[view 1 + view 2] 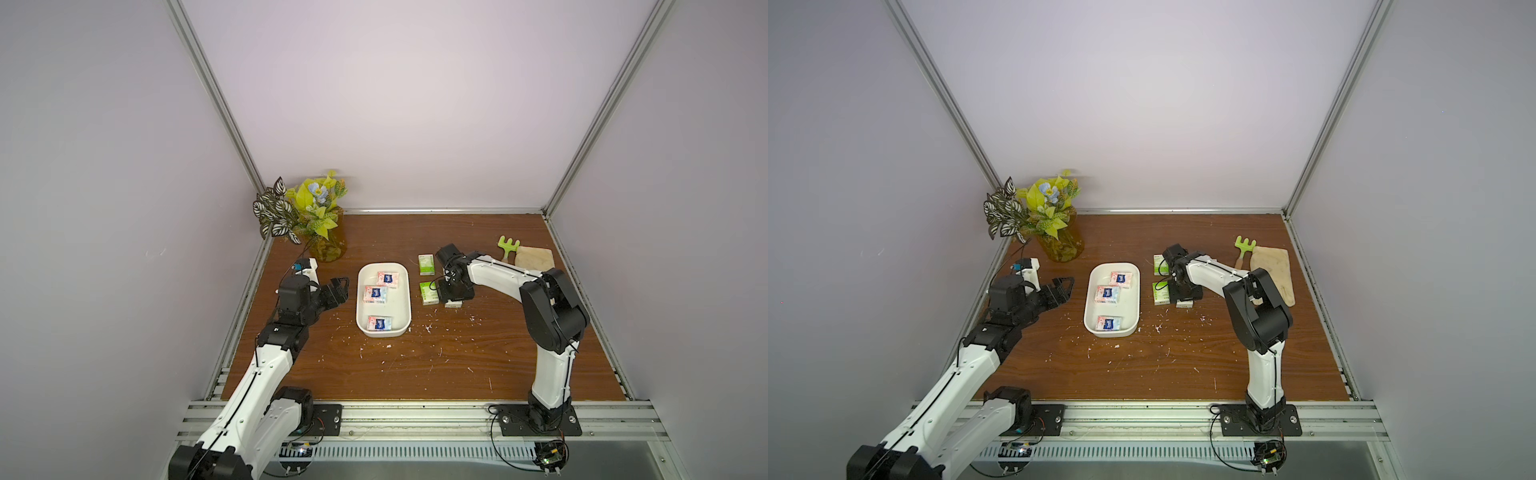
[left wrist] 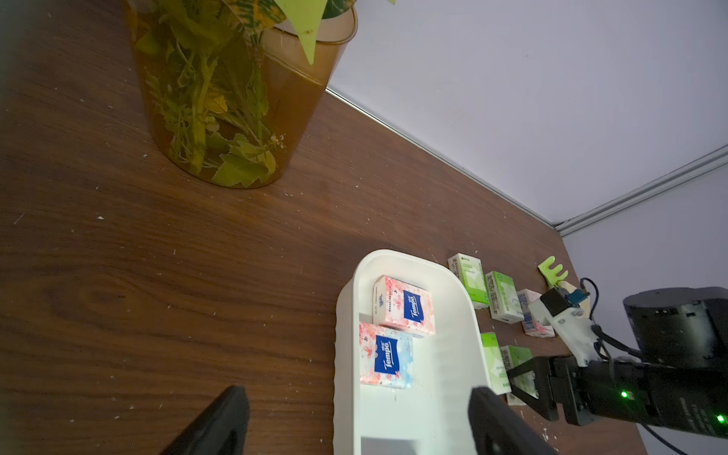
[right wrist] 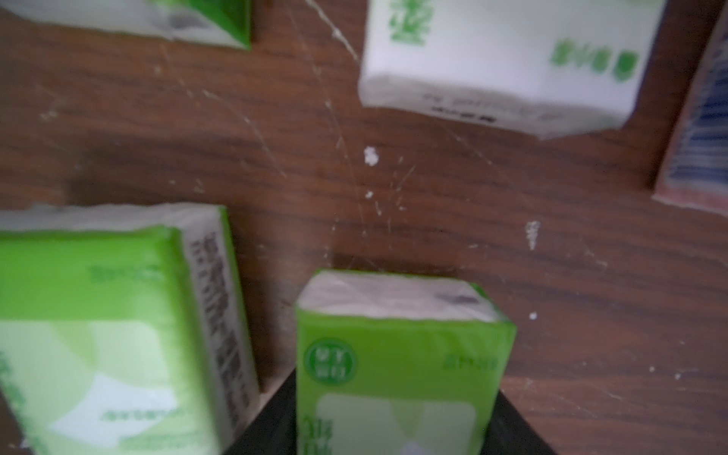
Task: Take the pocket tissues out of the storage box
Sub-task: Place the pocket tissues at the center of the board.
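Three pink packets lie flat in the storage box, mid-bench; green ones sit outside at its 3 o'clock. Right claw releases a green packet; left claw stands apart, empty. Packets look light, soft, slick-wrapped (squeeze gently): grip across the narrow sides

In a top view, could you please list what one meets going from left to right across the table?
Left gripper → storage box, three pocket tissues inside → green packets → right gripper → green rake → beige cloth.
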